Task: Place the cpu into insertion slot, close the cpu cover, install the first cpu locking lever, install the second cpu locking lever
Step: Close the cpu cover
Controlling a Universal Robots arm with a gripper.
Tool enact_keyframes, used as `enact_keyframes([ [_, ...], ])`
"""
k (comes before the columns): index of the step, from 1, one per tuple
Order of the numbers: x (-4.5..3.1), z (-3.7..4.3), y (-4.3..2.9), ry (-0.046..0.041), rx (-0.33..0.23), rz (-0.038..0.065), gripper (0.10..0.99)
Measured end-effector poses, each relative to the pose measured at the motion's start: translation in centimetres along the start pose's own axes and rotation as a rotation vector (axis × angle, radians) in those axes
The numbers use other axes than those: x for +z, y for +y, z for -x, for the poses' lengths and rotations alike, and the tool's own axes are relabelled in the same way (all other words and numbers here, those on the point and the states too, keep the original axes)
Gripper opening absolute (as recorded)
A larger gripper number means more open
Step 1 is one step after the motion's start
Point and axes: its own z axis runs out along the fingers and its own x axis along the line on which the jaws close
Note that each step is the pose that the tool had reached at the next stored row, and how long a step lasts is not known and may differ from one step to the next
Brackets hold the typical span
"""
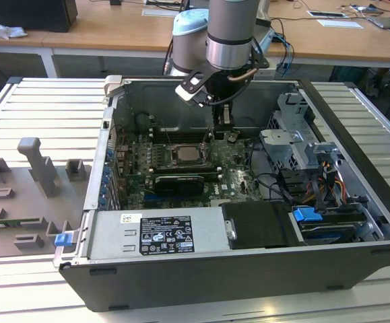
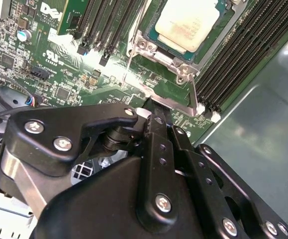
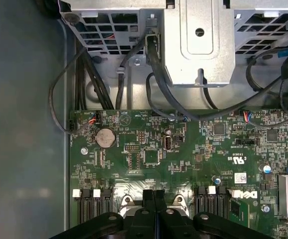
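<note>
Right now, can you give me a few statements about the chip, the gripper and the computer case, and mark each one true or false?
1. The chip lies on the green board, inside a metal frame. True.
2. The gripper holds the chip in the air. False: the chip lies on the board, and the gripper's tip is beside the frame.
3. The gripper's fingers are spread wide. False: in the first wrist view they are pressed together.
4. The computer case lies open on its side. True.
5. A grey tray with blocks lies at the exterior view's right of the case. False: the tray is at the exterior view's left.
</note>
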Motion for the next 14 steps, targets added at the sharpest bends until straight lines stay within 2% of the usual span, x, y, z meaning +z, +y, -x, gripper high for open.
enact_keyframes([
  [14, 0.02, 0.01, -0.52, -0.0001, 0.0, 0.0, 0.106],
])
